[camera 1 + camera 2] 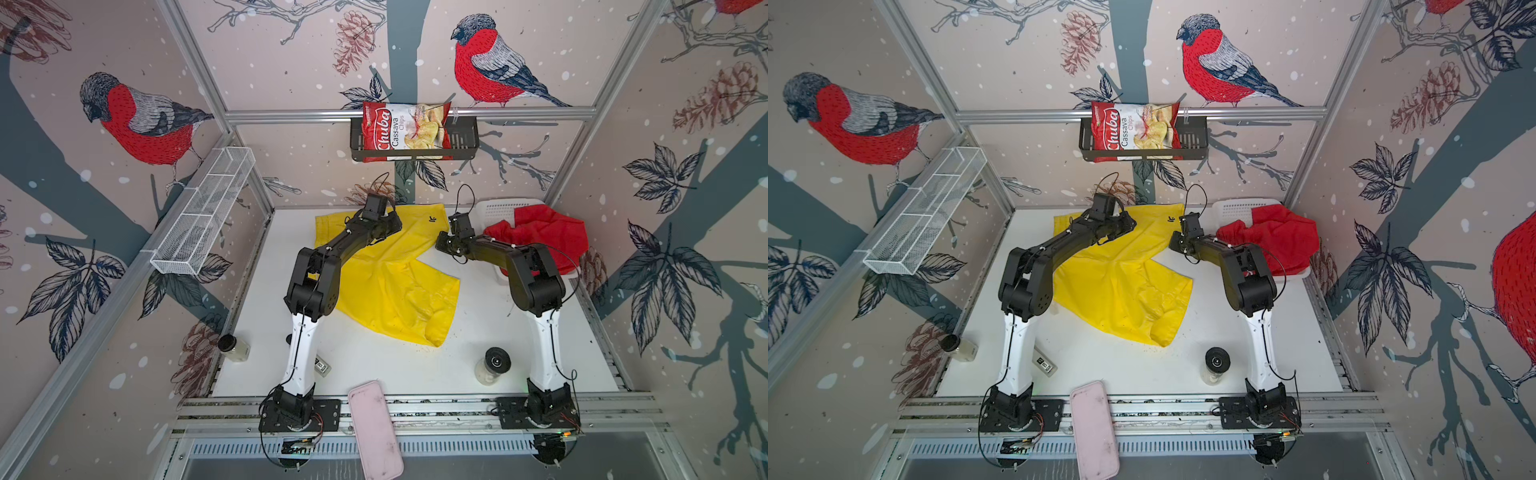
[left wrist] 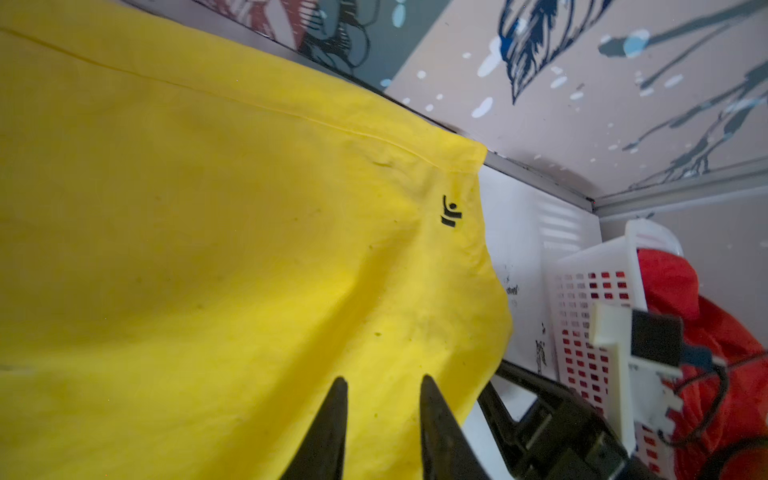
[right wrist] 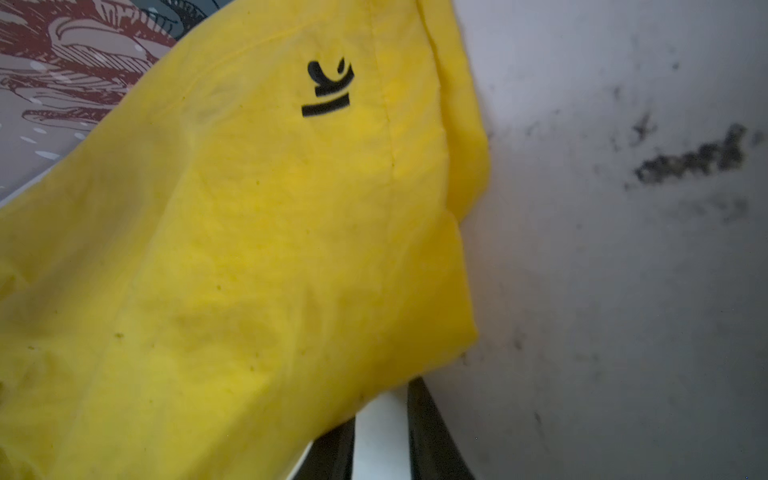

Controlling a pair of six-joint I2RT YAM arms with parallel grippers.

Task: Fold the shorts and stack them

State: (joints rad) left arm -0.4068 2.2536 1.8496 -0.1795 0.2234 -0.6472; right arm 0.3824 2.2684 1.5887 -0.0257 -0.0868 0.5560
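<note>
The left end effector [image 2: 382, 378] has its two black, tapering fingers [image 2: 332, 428] partly apart, tips well above the yellow shorts [image 1: 395, 286] with nothing pinched between them. The right end effector [image 3: 382, 415] sits at the edge of the same garment: a gap of white shows between its fingers lower down, but the fabric hem drapes over the tips, so whether it grips the cloth cannot be told. The yellow shorts lie spread on the white counter [image 1: 374, 365] towards the back wall, thin, smooth and lightly creased, with a stitched hem and one small black logo [image 2: 451, 212] near a corner; one leg runs out towards the front. The red shorts [image 1: 544, 237] are crumpled in a white perforated plastic basket [image 1: 505, 208] at the back right, spilling over its rim. That makes two pairs of shorts and one basket. Two dark-lidded jars [image 1: 233, 347] [image 1: 494, 365] stand near the front, well apart, and one flat pink tray [image 1: 376, 428] lies across the front rail.
</note>
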